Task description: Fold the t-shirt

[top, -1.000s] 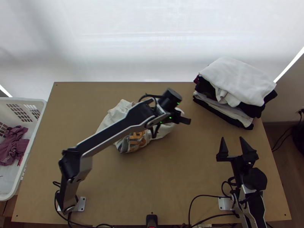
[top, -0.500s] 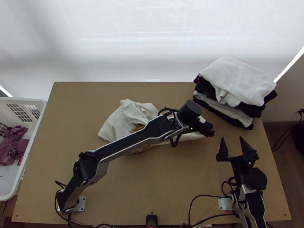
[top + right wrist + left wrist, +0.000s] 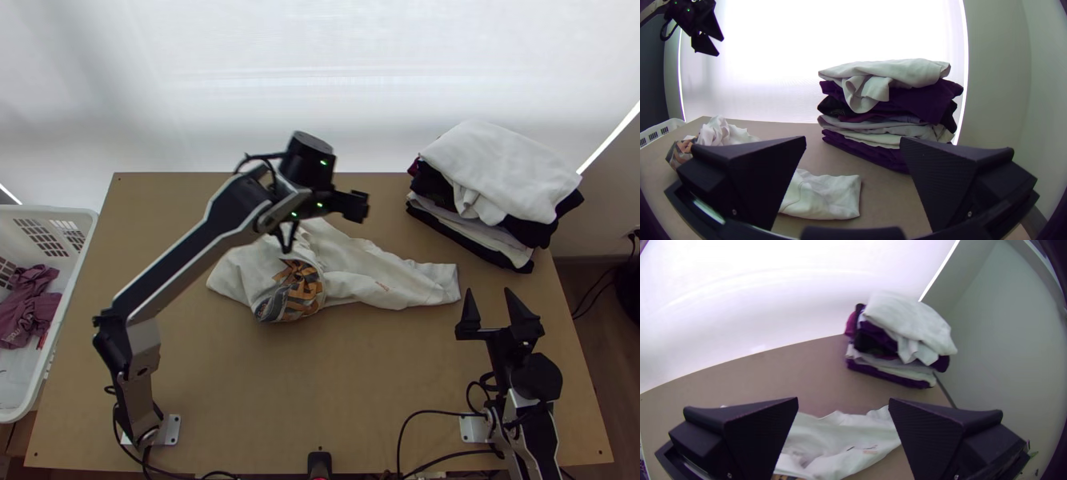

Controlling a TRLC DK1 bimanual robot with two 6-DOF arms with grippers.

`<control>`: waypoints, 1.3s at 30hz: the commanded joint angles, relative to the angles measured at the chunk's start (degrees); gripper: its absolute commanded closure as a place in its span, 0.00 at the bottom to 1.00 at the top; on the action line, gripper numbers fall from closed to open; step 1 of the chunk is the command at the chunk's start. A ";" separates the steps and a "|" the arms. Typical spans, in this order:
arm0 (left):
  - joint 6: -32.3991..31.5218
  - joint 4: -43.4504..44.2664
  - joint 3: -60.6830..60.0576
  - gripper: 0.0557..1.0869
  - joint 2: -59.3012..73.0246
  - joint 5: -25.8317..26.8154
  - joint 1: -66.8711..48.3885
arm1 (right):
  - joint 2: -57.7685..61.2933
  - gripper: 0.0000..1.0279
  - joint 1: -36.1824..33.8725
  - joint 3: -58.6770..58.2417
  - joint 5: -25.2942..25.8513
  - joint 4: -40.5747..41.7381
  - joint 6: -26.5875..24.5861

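Observation:
The white t-shirt (image 3: 392, 282) lies bunched on the table, its printed part crumpled at the left and a flatter strip stretching right. My left gripper (image 3: 364, 206) is raised over the shirt's far side, holding nothing; part of the bunch is hidden below its arm. In the left wrist view, the left gripper (image 3: 843, 402) stands open, with the shirt (image 3: 840, 446) beyond and below it. My right gripper (image 3: 490, 304) is open and empty near the table's right side, close to the strip's end. The right wrist view has the right gripper (image 3: 853, 142) with fingers wide apart and the shirt (image 3: 827, 195) beyond.
A stack of folded clothes (image 3: 500, 172), white on top, stands at the table's far right. At the left edge is a white basket (image 3: 68, 312) with a purple garment (image 3: 30, 308) inside. Bare table (image 3: 336, 384) lies between the arms' bases.
The left gripper first went right over the shirt, and the shirt's right part stretched out with it. Since then it has moved back left and away, off the cloth. The right arm stayed still.

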 commanded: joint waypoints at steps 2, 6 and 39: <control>0.29 -8.52 -1.60 0.05 -2.06 1.30 5.39 | -0.27 0.04 -0.19 -1.08 -0.09 0.65 0.94; -2.79 -11.42 -5.82 0.05 -2.85 2.89 9.96 | -0.27 0.04 -0.19 -1.08 -0.09 0.65 0.94; -0.85 -2.54 -11.27 0.96 7.61 -7.13 13.12 | -0.27 0.04 -0.19 -1.17 -0.09 0.65 0.94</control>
